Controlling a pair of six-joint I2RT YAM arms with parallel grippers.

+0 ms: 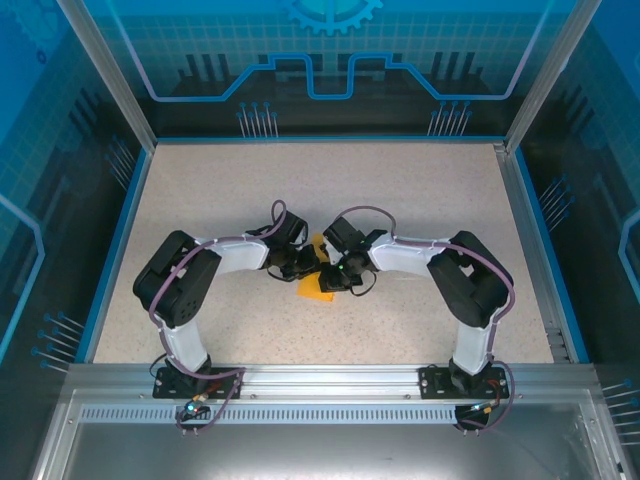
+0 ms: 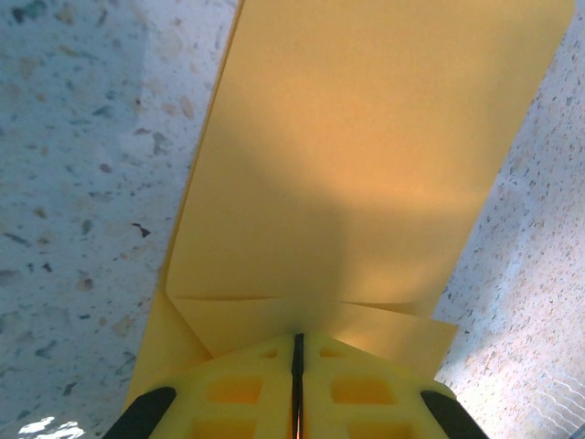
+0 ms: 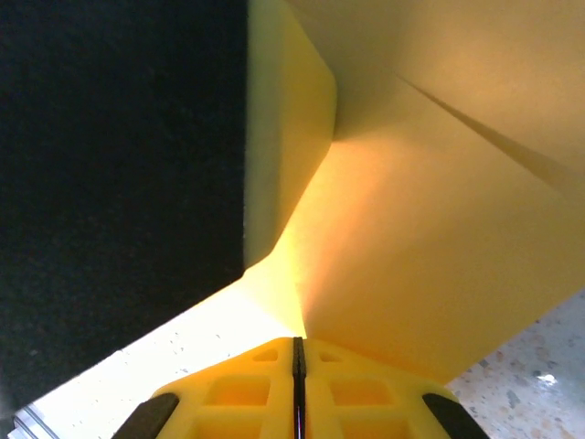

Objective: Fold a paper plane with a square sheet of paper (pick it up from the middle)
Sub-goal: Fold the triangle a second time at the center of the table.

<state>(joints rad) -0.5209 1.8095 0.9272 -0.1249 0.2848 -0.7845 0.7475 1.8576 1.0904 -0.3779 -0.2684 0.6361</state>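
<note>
Sheet of paper (image 1: 318, 287) lying centre frame on tabletop (image 1: 420, 200), partly folded. Left jaws and right jaws meeting over it from opposite sides, both pinching it tight. Strip stretching straight ahead of left jaws; arms equally near.

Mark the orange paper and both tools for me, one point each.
orange paper (image 2: 366, 165), left wrist view, on the flat panel above the crease.
left tool (image 2: 297, 342), left wrist view, at the seam between its shut fingertips.
right tool (image 3: 297, 345), right wrist view, at the seam between its shut fingertips.
</note>
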